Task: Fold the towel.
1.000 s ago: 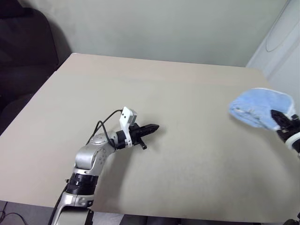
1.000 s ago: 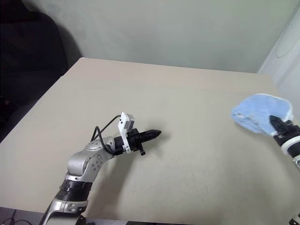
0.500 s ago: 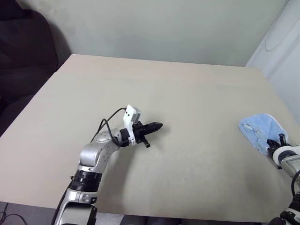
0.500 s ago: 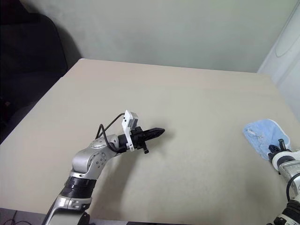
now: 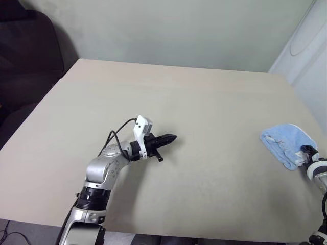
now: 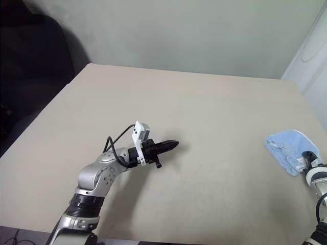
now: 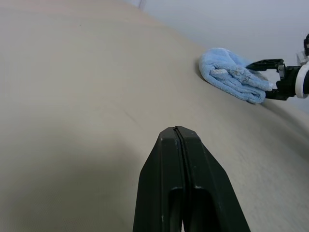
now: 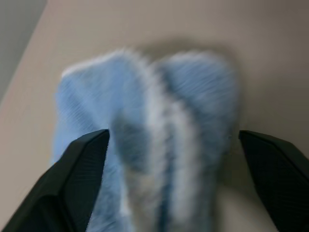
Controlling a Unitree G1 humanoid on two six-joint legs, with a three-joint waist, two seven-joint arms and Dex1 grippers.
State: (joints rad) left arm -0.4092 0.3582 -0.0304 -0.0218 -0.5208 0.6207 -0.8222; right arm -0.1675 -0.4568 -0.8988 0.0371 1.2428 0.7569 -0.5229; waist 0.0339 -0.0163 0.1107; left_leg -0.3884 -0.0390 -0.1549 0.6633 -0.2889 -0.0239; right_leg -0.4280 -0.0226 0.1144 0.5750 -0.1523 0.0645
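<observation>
The light-blue towel (image 5: 282, 142) lies bunched in a folded heap with white edging on the beige table (image 5: 179, 92), close to its right edge. My right gripper (image 5: 305, 151) sits at the towel's near right side, open, with its fingers (image 8: 82, 169) spread on either side of the cloth (image 8: 159, 145) and no grip on it. The left wrist view shows the same towel (image 7: 231, 75) with the right gripper's (image 7: 258, 79) fingers apart at its end. My left gripper (image 5: 171, 138) hovers over the table's middle, shut and empty (image 7: 176, 133), pointing toward the towel.
A dark chair (image 5: 25, 46) stands beyond the table's far left corner. A white panel (image 5: 306, 56) runs along the right side, close to the table's edge. The towel sits near that right edge.
The right gripper brought the towel down from the air onto the table and opened, letting it go. The left arm has stayed where it was.
</observation>
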